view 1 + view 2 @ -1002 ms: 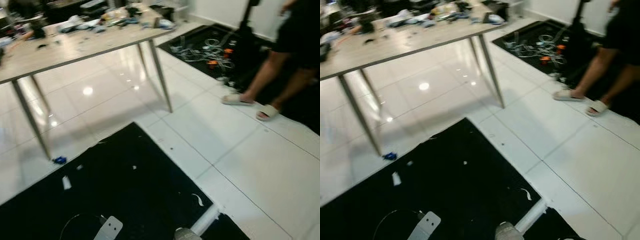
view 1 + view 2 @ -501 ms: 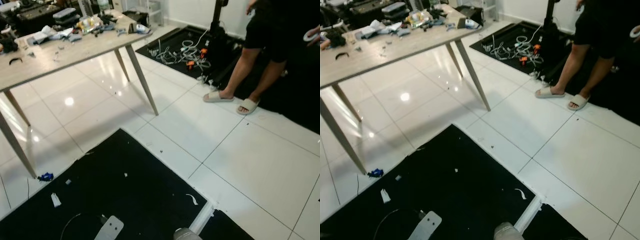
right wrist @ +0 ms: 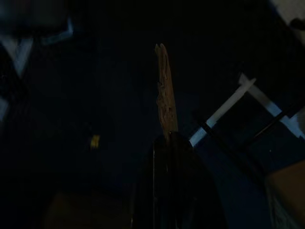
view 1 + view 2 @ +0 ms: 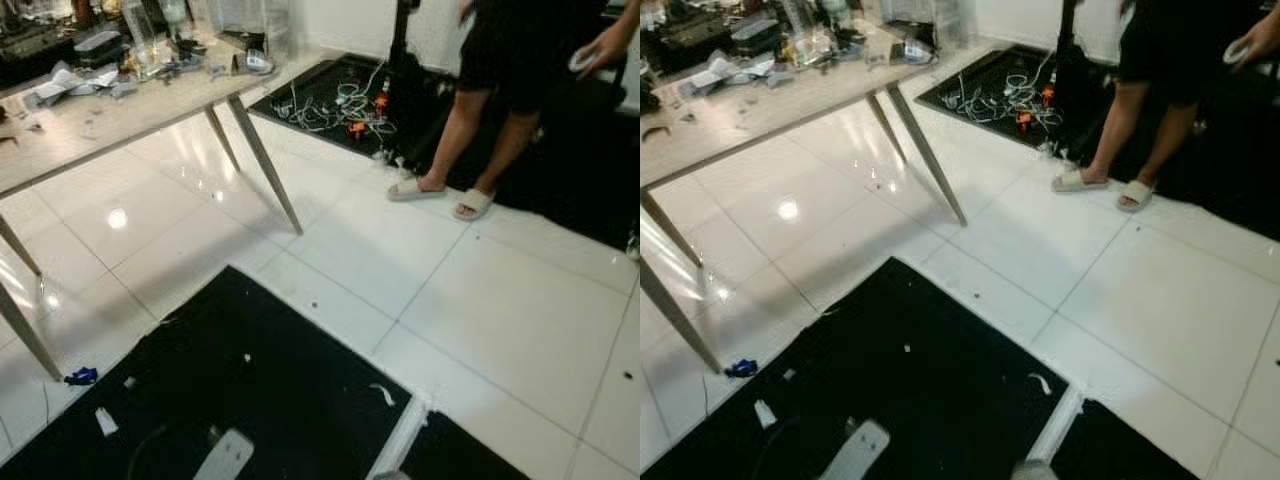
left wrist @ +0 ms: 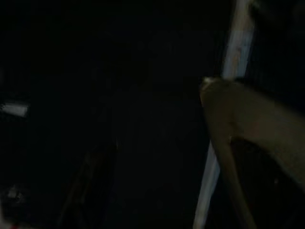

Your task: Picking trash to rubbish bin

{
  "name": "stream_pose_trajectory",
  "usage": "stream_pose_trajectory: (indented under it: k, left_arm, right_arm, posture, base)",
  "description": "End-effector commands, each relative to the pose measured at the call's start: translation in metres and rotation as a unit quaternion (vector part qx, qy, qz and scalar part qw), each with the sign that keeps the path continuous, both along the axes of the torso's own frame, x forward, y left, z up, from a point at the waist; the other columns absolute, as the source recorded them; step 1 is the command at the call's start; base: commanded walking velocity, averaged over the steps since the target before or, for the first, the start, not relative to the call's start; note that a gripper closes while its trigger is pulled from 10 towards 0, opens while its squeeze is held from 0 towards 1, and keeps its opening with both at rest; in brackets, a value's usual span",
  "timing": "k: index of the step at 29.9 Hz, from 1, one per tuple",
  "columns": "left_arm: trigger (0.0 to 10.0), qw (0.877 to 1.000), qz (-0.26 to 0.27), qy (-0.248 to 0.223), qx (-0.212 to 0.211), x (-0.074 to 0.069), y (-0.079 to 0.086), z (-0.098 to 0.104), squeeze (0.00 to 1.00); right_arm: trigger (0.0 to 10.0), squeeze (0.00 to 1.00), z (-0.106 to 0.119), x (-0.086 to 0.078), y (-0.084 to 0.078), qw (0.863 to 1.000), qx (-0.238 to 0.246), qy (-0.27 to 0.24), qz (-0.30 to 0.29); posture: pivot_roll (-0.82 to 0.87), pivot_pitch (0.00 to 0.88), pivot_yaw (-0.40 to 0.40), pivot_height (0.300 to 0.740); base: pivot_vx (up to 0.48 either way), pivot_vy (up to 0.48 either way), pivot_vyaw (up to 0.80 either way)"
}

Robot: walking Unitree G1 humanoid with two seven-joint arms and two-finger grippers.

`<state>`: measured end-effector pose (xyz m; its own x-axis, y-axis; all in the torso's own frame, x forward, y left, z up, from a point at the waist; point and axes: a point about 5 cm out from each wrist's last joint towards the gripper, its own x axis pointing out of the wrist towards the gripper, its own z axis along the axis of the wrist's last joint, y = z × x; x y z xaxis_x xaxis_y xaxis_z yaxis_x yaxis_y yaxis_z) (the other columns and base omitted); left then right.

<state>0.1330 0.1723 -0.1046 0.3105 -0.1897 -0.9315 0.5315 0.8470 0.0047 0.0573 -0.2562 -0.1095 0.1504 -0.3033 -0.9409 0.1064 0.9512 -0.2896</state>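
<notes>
Hanging low in shadow, right gripper [image 3: 164, 138] clamps a thin brown scrap [image 3: 164, 90]; left gripper's opening cannot be determined.

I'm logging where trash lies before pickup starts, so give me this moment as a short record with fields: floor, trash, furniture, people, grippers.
floor: white tiles with a black mat in front of the robot
trash: blue scrap on the tile by the mat's edge; white scrap and small white strip on the mat
furniture: cluttered table to the left; cable pile beyond it
people: a person in sandals standing ahead on the right
grippers: right holding a thin brown scrap; left wrist view too dark to judge
</notes>
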Motion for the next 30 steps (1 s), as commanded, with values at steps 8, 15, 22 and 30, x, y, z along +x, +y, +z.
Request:
stream_pose_trajectory:
  k: [8, 15, 22, 30]
  left_arm:
    - [10.0, 1.0, -0.004, 0.02, 0.012, -0.0093, 0.0053, -0.0028, 0.0]
    - [10.0, 1.0, -0.007, 0.022, 0.014, -0.0109, 0.0054, -0.0033, 0.0]
    - [10.0, 1.0, -0.009, 0.022, 0.016, -0.0117, 0.0058, -0.0036, 0.0]
    - [10.0, 1.0, -0.013, 0.022, 0.018, -0.0118, 0.0051, -0.0037, 0.0]
  right_arm:
    - [10.0, 0.0, -0.0027, -0.0055, 0.0068, 1.0, 0.009, 0.008, -0.003]
    - [10.0, 0.0, -0.0025, -0.0054, 0.0063, 1.0, 0.008, 0.01, -0.002]
    - [10.0, 0.0, -0.0022, -0.0052, 0.0052, 1.0, 0.007, 0.011, 0.0]
    - [10.0, 0.0, -0.0017, -0.0051, 0.0035, 1.0, 0.006, 0.013, 0.001]
  posture:
    - [-0.12, 0.045, 0.121, 0.74]
    - [-0.12, 0.044, 0.118, 0.74]
    - [-0.12, 0.041, 0.116, 0.74]
    - [-0.12, 0.035, 0.115, 0.74]
  base:
    - [0.0, 0.0, -0.72]
    - [0.0, 0.0, -0.73]
    - [0.0, 0.0, -0.72]
    - [0.0, 0.0, -0.72]
